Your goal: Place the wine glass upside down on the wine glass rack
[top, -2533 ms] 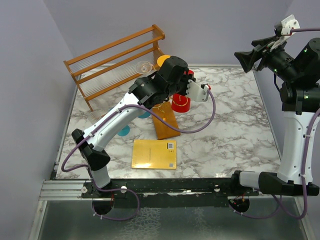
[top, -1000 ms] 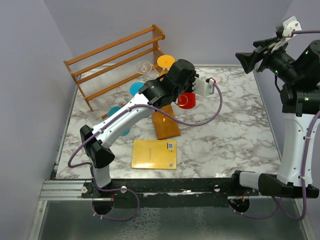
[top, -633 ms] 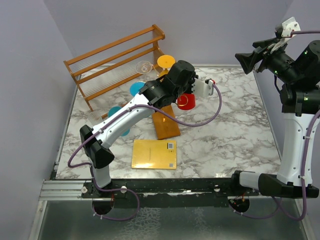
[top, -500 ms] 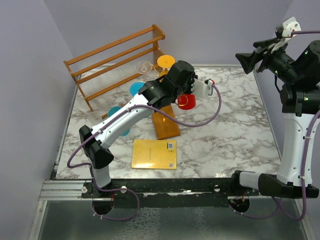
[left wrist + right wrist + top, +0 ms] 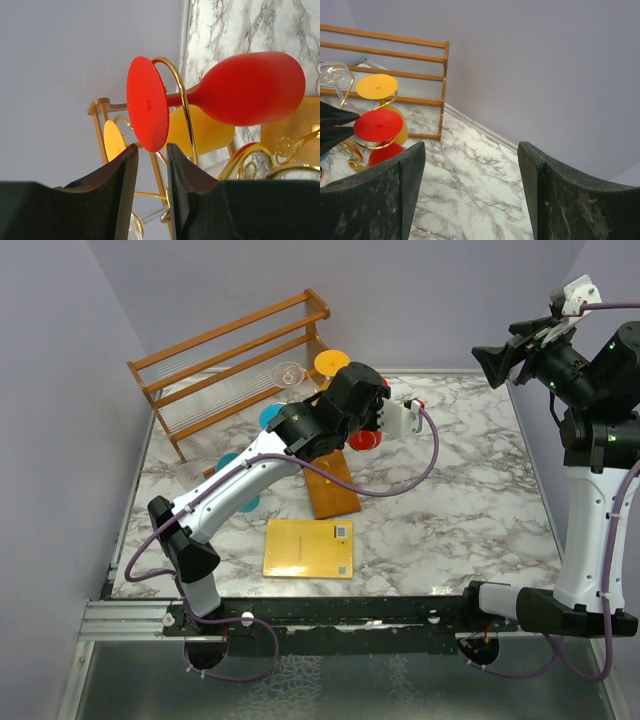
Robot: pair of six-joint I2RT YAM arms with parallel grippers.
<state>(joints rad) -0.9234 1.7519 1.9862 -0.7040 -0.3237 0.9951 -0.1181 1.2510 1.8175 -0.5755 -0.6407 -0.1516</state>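
Observation:
The red wine glass (image 5: 250,89) hangs upside down on a curled arm of the gold wine glass rack (image 5: 186,107), its stem in the wire loop. Its round foot (image 5: 146,102) sits just at the tips of my left gripper (image 5: 152,149). The jaws stand a little apart, and neither pad presses the foot. From the right wrist, the red foot (image 5: 377,125) rests on a gold ring over its bowl (image 5: 385,152). My right gripper (image 5: 471,150) is open and empty, raised high at the far right (image 5: 490,360). The rack's wooden base (image 5: 333,490) lies under my left arm.
A yellow glass (image 5: 376,86) and a clear glass (image 5: 332,72) also hang on the rack. Blue glasses (image 5: 228,462) are at its left side. The slatted wooden shelf (image 5: 230,350) fills the back left. A yellow flat box (image 5: 308,547) lies near the front.
My left gripper was shut on the red glass's foot and has parted its jaws. The left wrist has shifted slightly left. The red glass stays on the rack. The right arm is still.

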